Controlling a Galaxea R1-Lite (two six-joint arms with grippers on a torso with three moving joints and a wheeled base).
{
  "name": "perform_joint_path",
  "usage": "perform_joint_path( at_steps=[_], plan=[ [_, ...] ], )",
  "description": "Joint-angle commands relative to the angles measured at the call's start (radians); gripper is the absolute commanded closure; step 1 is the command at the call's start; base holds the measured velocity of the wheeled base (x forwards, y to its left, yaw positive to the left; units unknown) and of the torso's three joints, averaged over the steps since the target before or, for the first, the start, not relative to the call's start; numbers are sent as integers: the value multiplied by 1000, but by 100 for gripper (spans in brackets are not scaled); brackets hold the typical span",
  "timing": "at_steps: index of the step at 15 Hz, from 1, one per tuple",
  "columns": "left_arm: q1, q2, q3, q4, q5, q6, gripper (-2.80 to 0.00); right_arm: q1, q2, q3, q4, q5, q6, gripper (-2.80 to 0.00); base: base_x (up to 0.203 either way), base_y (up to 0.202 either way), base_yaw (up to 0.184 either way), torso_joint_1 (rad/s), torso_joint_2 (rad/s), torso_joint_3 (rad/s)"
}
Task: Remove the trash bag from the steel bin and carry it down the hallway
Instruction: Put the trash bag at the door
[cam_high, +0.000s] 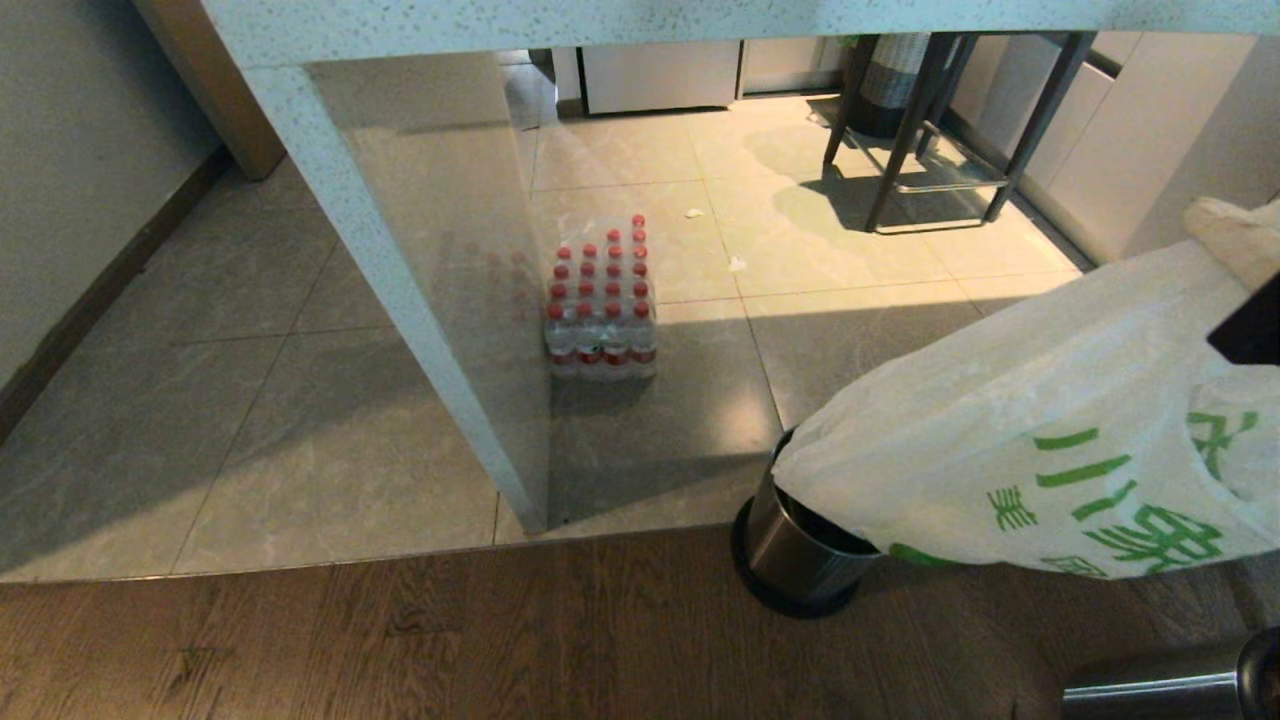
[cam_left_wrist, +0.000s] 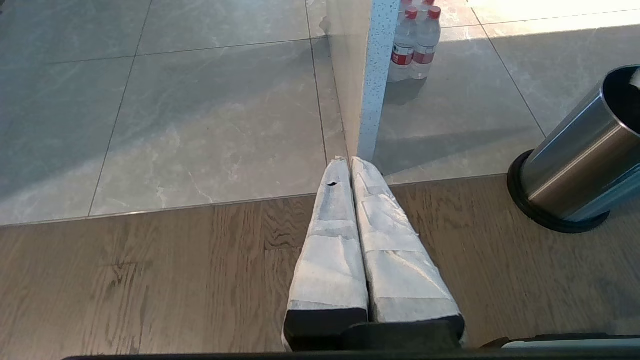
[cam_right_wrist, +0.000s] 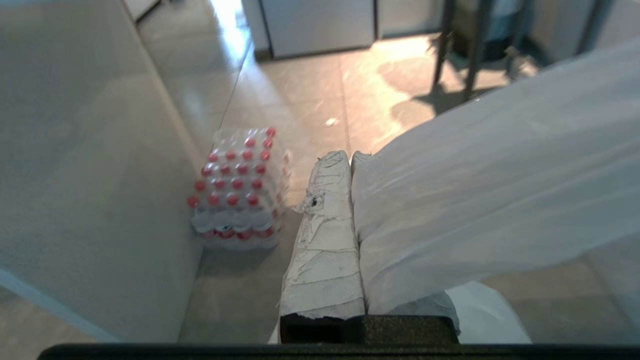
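The trash bag (cam_high: 1040, 420), thin white plastic with green characters, stretches slantwise from the mouth of the steel bin (cam_high: 790, 545) up to the right edge of the head view. Its lower end still sits inside the bin's black rim. My right gripper (cam_high: 1225, 235) is shut on the bag's upper end, and in the right wrist view the film (cam_right_wrist: 475, 175) drapes over one taped finger (cam_right_wrist: 325, 225). My left gripper (cam_left_wrist: 350, 161) hangs shut and empty over the wooden floor, to the left of the bin (cam_left_wrist: 575, 160). The hallway is out of view.
A wrapped pack of red-capped water bottles (cam_high: 600, 310) stands on the tiles beyond the bin. A speckled white counter panel (cam_high: 400, 290) comes down to the floor left of it. A black-legged stool (cam_high: 930, 130) stands at the back right. A metal cylinder (cam_high: 1160, 690) lies at the lower right.
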Motion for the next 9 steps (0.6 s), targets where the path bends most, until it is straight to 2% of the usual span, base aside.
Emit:
perform_joint_path(
  at_steps=[1,3,5,9],
  plan=[
    [0,1,0,0,0,0,0,-25,-186,93,7,-1,-1,0,0,0,0,0,0,0],
    [0,1,0,0,0,0,0,-84,-271,168,37,-5,8,0,0,0,0,0,0,0],
    [0,1,0,0,0,0,0,-154,-332,189,104,-14,14,0,0,0,0,0,0,0],
    [0,1,0,0,0,0,0,-180,-523,294,354,-14,-35,0,0,0,0,0,0,0]
  ],
)
